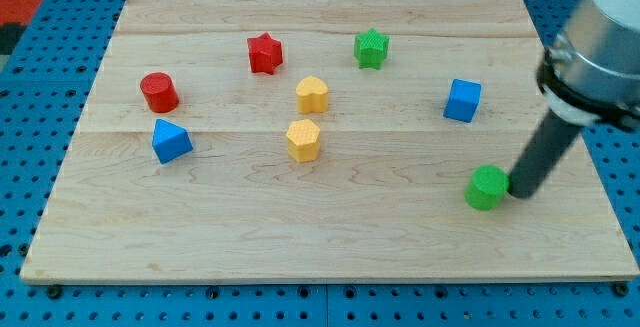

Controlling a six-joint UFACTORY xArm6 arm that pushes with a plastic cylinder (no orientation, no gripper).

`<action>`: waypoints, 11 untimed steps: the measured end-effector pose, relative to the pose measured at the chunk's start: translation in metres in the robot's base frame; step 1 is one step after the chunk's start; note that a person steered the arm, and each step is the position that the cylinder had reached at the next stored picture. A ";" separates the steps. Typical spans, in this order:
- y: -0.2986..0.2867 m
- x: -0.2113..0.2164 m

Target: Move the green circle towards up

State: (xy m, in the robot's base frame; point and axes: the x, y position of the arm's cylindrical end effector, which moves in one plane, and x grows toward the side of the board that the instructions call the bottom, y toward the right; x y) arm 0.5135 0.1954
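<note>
The green circle point(486, 187) is a short green cylinder on the wooden board point(330, 237), at the view's lower right. My rod comes down from the view's upper right, and my tip point(520, 193) rests on the board just right of the green circle, touching or almost touching its right side.
A blue cube point(462, 100) lies above the green circle. A green star point(371, 48), a red star point(265, 54), two yellow blocks point(312, 94) point(303, 139), a red cylinder point(159, 92) and a blue triangular block point(170, 141) lie further left. The board's right edge is near my tip.
</note>
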 end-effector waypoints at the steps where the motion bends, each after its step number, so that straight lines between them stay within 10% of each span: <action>1: -0.007 -0.025; 3: 0.013 0.059; 5: -0.024 -0.026; 7: 0.032 0.038; 11: -0.061 0.008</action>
